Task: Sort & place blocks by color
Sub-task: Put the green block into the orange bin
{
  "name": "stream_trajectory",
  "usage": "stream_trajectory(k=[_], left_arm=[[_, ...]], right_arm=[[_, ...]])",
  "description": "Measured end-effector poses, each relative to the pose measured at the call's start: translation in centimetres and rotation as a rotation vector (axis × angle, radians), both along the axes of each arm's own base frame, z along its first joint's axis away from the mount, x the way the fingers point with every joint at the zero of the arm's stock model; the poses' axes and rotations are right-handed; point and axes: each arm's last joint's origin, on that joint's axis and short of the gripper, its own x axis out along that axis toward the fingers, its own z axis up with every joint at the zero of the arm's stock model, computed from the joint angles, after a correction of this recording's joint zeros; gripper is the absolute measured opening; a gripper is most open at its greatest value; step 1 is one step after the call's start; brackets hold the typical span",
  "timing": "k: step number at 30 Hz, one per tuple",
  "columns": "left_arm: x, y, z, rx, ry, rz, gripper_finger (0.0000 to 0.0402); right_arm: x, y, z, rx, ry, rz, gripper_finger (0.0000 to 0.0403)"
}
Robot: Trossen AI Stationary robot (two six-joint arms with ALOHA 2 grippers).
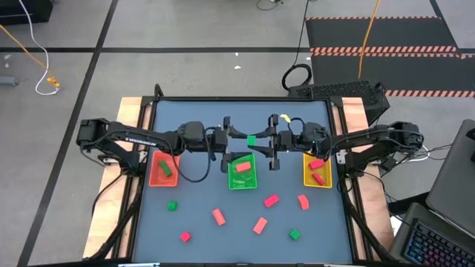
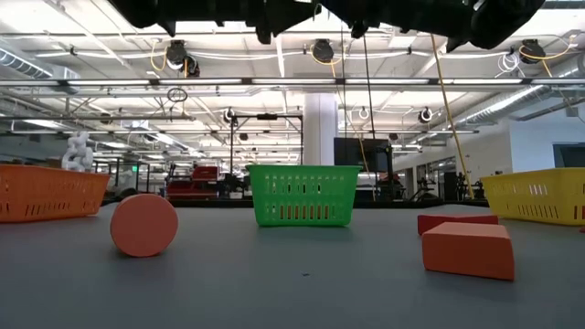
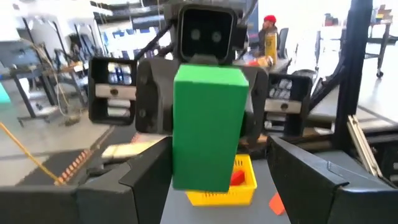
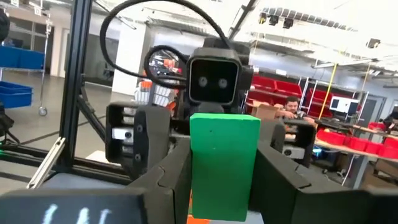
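A green block [image 1: 251, 139] hangs in the air between my two grippers, above the far edge of the green tray [image 1: 253, 183]. My right gripper [image 1: 265, 140] is shut on it and comes from the table's right. My left gripper [image 1: 231, 141] faces it from the left, open. Its two fingers [image 3: 146, 177] stand on either side of the block [image 3: 208, 124] with a gap at one side. Several green, red and salmon blocks, such as one red block [image 1: 271, 200], lie loose on the near half of the table. My right gripper pinches the green block by two opposite sides [image 4: 198, 177] between its two fingers. The fingers lie level and come from the table's right side. The block stands upright in the hold, lifted clear of the table and the tray.
An orange tray [image 1: 154, 178] at the left holds a green block. The green tray holds a red block. A yellow tray [image 1: 307, 178] at the right holds red blocks. In the low view a salmon block [image 2: 468, 249] and a round salmon piece [image 2: 144, 225] lie near the camera.
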Motion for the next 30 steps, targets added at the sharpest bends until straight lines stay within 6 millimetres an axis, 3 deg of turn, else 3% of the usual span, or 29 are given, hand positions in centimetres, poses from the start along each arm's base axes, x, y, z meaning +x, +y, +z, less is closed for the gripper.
stream_trajectory(k=[13, 16, 21, 30], left_arm=[[0.20, 0.03, -0.09, -0.007, -0.018, 0.009, 0.0248], [0.20, 0.10, -0.09, -0.009, -0.018, 0.028, 0.0219], [0.19, 0.13, -0.03, 0.012, -0.023, 0.031, 0.0128], [0.19, 0.14, -0.03, 0.018, -0.024, 0.032, 0.0129]], right_arm=[[0.21, -0.03, -0.21, 0.010, 0.000, 0.000, 0.0122], [0.21, -0.04, -0.21, 0.014, 0.000, 0.000, 0.0122], [0.18, -0.02, -0.16, 0.028, -0.001, 0.008, 0.0122], [0.18, -0.02, -0.17, 0.030, -0.001, 0.008, 0.0139]])
